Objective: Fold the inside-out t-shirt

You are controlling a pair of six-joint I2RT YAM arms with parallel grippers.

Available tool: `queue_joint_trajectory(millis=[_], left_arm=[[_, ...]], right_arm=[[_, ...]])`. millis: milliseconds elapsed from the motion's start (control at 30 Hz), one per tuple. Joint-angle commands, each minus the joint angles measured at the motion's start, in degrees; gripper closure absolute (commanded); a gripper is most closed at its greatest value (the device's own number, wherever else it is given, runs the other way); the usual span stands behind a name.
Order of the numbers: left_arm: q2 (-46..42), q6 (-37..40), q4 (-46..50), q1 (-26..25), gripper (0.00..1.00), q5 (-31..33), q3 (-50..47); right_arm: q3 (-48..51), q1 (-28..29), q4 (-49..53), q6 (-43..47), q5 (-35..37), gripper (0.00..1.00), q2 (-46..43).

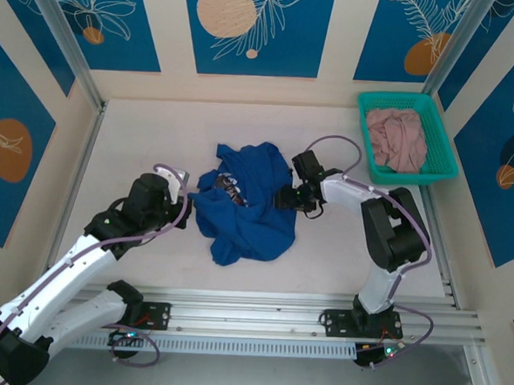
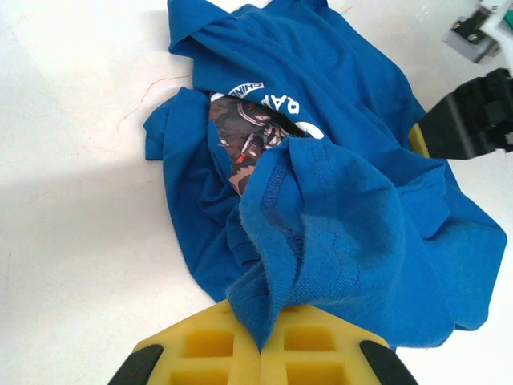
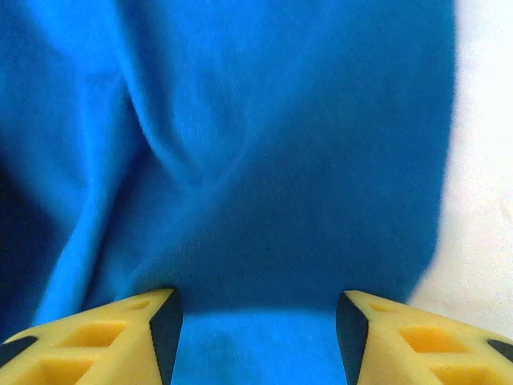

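The inside-out t-shirt (image 1: 249,211) lies crumpled in the middle of the table, royal blue, with a printed patch showing through a fold (image 2: 252,132). My left gripper (image 1: 189,208) is at its left edge, and its yellow fingers (image 2: 210,345) are shut on a hemmed fold of the cloth (image 2: 272,273). My right gripper (image 1: 289,199) is at the shirt's right edge. In the right wrist view it (image 3: 259,329) stands open, with blue cloth (image 3: 256,160) lying in the wide gap between the fingers.
A teal basket (image 1: 408,176) stands at the back right with a dusty-pink garment (image 1: 396,138) inside. Bare white tabletop (image 1: 147,142) surrounds the shirt. Metal frame posts and patterned walls close in the sides, and a rail (image 1: 258,310) runs along the near edge.
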State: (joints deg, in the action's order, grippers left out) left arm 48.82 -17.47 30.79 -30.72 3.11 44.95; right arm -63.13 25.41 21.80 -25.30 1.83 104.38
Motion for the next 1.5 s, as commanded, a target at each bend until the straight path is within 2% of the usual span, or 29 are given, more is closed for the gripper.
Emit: queue_joint_trajectory(millis=[0, 33, 167, 267, 433, 667, 767, 933, 1000, 1067, 1167, 1333, 1467], left_arm=[[-0.2, 0.0, 0.2, 1.0, 1.0, 1.0, 1.1], [-0.3, -0.1, 0.2, 1.1, 1.0, 1.2, 1.2], [-1.1, -0.5, 0.8, 2.0, 1.0, 3.5, 1.8], [-3.1, -0.7, 0.9, 3.8, 1.0, 5.4, 3.1], [-5.8, 2.4, -1.6, 9.0, 1.0, 4.3, 9.2], [0.4, 8.0, 1.8, 17.2, 1.0, 1.5, 26.8], [2.9, 8.1, 3.0, 19.3, 1.0, -1.3, 29.8], [4.2, 8.0, 4.0, 19.9, 1.0, -0.8, 26.5], [4.5, 8.4, 4.7, 20.5, 1.0, 0.5, 24.1], [5.1, 9.3, 5.5, 21.6, 1.0, 1.8, 22.2], [6.6, 10.9, 6.0, 23.1, 1.0, 1.9, 20.5], [8.1, 10.8, 4.9, 23.2, 1.0, -0.9, 19.2], [8.1, 10.1, 4.3, 23.2, 1.0, -3.6, 18.2]], right_arm=[[-3.1, -0.2, -4.5, -1.4, -3.3, 0.48, 3.6], [-3.8, -0.3, -4.8, -1.4, -3.1, 0.54, 4.6], [-3.1, -1.4, -6.1, -1.1, -0.6, 0.9, 2.3], [-0.2, -2.8, -6.2, -0.1, 3.3, 1.0, -5.8], [3.8, -5.5, -6.2, 0.8, 6.8, 1.0, -23.0], [9.4, -5.4, -8.1, -0.3, 9.1, 1.0, -41.8], [12.2, -4.7, -9.1, -0.3, 8.5, 1.0, -46.3], [16.2, -2.4, -8.9, -3.5, 6.3, 0.95, -47.1], [20.0, 0.0, -9.4, -7.0, 4.4, 0.87, -46.2], [23.6, 4.2, -8.6, -9.4, 3.3, 0.74, -44.2], [24.1, 8.1, -3.8, -9.8, 5.9, 0.64, -42.9], [21.3, 5.0, -2.9, -6.4, 8.7, 0.44, -42.3], [14.1, 1.0, -0.1, -3.4, 10.7, 0.39, -32.3]])
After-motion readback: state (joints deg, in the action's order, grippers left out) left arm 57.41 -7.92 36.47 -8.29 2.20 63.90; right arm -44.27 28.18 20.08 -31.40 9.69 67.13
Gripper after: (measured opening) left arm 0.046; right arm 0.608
